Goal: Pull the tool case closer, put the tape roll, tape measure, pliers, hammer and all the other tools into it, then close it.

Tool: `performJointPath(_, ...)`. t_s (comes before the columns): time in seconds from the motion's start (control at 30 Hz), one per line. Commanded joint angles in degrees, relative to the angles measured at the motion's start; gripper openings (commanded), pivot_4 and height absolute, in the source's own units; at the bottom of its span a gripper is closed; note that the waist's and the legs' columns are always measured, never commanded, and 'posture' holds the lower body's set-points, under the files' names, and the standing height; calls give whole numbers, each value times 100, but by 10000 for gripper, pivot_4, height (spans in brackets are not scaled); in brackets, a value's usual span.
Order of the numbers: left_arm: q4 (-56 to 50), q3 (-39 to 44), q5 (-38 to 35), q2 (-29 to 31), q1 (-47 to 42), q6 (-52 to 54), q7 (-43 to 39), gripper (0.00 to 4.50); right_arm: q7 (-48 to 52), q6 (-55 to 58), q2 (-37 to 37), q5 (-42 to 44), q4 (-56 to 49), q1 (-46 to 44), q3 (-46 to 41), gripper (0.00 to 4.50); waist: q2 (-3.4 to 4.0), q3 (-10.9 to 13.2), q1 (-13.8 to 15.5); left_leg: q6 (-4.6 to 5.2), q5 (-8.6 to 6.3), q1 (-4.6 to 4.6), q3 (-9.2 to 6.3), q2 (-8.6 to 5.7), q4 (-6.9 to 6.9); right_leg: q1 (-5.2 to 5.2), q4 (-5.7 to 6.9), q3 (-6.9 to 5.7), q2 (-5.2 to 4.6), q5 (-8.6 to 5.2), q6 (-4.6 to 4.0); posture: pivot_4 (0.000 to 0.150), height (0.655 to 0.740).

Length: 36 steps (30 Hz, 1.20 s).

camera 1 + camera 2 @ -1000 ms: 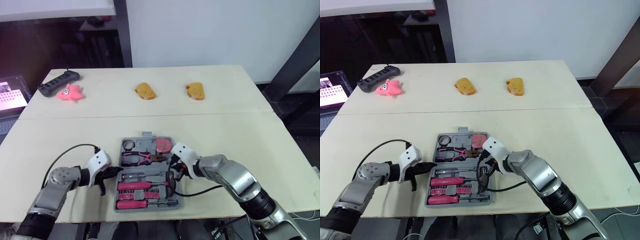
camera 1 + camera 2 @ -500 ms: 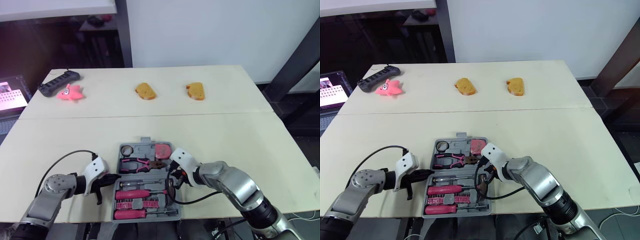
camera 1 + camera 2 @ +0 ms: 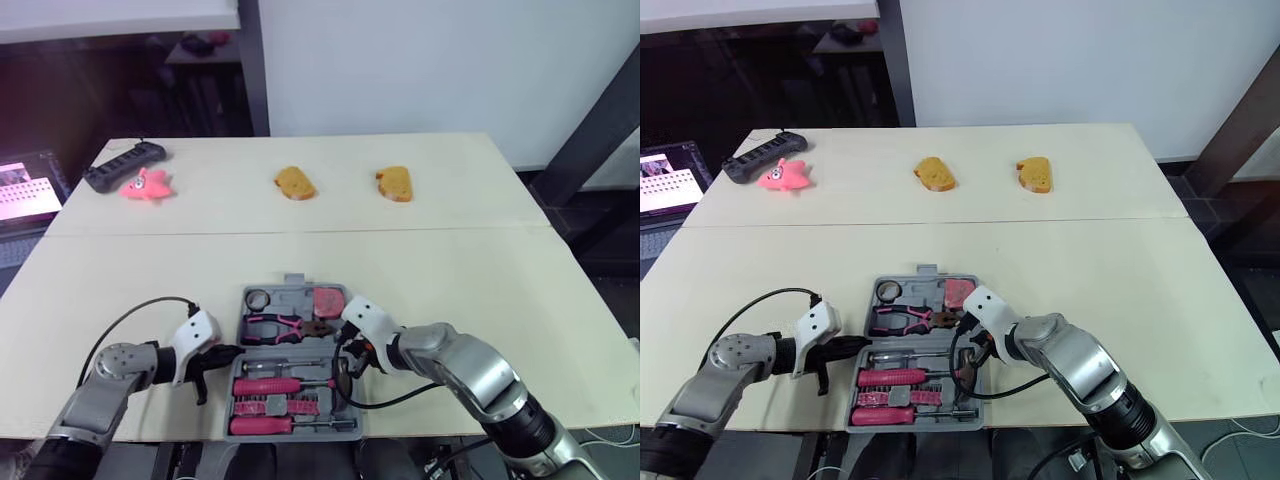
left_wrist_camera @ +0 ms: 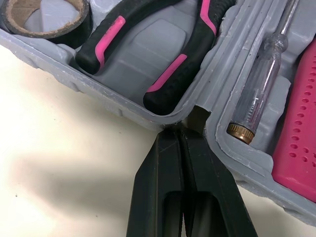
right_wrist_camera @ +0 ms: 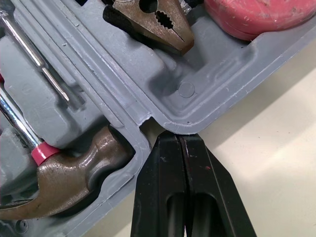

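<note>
The grey tool case [image 3: 293,284] lies open near the table's front edge. Its far half holds the black tape roll [image 3: 258,298], the pink-handled pliers [image 3: 280,325] and the red tape measure [image 3: 327,299]. Its near half holds the hammer [image 5: 69,182], screwdrivers and a pink bit holder [image 4: 298,138]. My left gripper [image 3: 228,352] is shut, its tip pressed against the notch in the case's left edge [image 4: 180,133]. My right gripper [image 3: 348,345] is shut too, its tip against the notch in the right edge [image 5: 180,140]. Nothing sits between either pair of fingers.
Two bread slices [image 3: 295,184] [image 3: 394,183] lie on the far half of the table. A pink toy [image 3: 143,186] and a black power strip [image 3: 124,164] sit at the far left. A lit screen [image 3: 25,190] stands off the table's left side.
The case slid a little toward the front edge together with both grippers, then held still. The view shifted slightly.
</note>
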Motion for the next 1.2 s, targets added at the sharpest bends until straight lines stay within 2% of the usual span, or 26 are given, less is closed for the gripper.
performJointPath(0.03,17,-296,58,-168,-112,-29,-26,974,88,177,162,296,-149,140,268,0,0,0,24,0,0,8,0,0,-2,8,-2,0,0,-1,0,1500,7400)
performJointPath(0.53,62,-291,125,-257,-184,-28,-49,974,34,433,119,320,-292,196,190,0,1,0,107,0,0,15,1,-1,-4,14,-3,0,-3,-3,3,1500,7400)
performJointPath(0.77,71,-246,128,-254,-206,16,-40,974,-55,140,136,177,-119,154,-20,0,1,0,109,0,0,15,1,-2,-4,15,-5,0,-4,-4,3,1500,7400)
performJointPath(1.03,-392,413,-137,139,106,226,116,974,139,-399,-326,159,-56,123,-399,0,-4,13,78,-1,0,5,1,-2,-4,0,-5,1,-3,-5,3,1500,7400)
performJointPath(1.2,-793,925,-329,445,375,252,223,974,243,-257,-498,393,-323,263,-596,0,-2,15,95,-1,0,-54,0,-1,-2,-52,-4,0,-3,5,22,1500,7400)
